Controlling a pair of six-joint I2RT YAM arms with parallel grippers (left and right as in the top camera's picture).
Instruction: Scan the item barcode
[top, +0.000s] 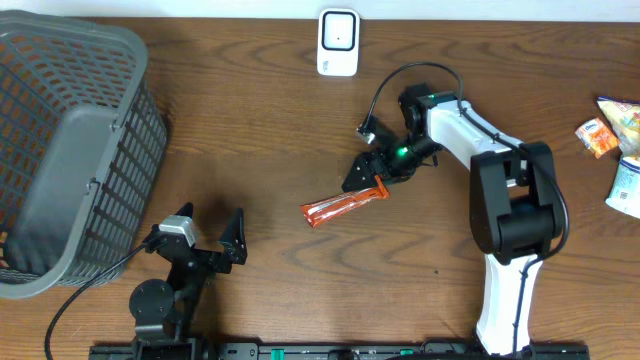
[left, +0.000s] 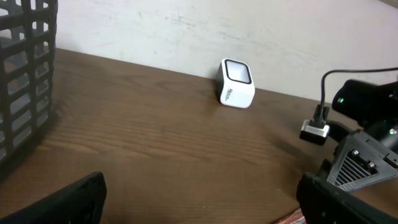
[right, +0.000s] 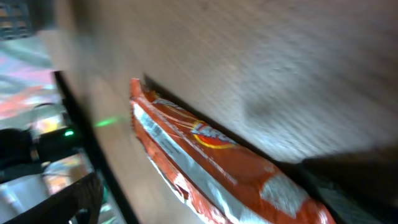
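Observation:
An orange and silver snack packet (top: 340, 207) lies flat on the wooden table, near the middle. My right gripper (top: 368, 178) hangs over its right end. In the right wrist view the packet (right: 211, 155) runs between the wide-apart jaws of the right gripper (right: 217, 193), and the left finger stands well clear of it, so the gripper is open. The white barcode scanner (top: 338, 42) stands at the table's far edge and also shows in the left wrist view (left: 237, 83). My left gripper (top: 212, 228) rests open and empty near the front left (left: 202, 205).
A large grey plastic basket (top: 70, 150) fills the left side, its wall (left: 25, 81) in the left wrist view. Several more snack packets (top: 610, 130) lie at the far right edge. The right arm's black cable (top: 385, 90) loops to the camera on its own gripper.

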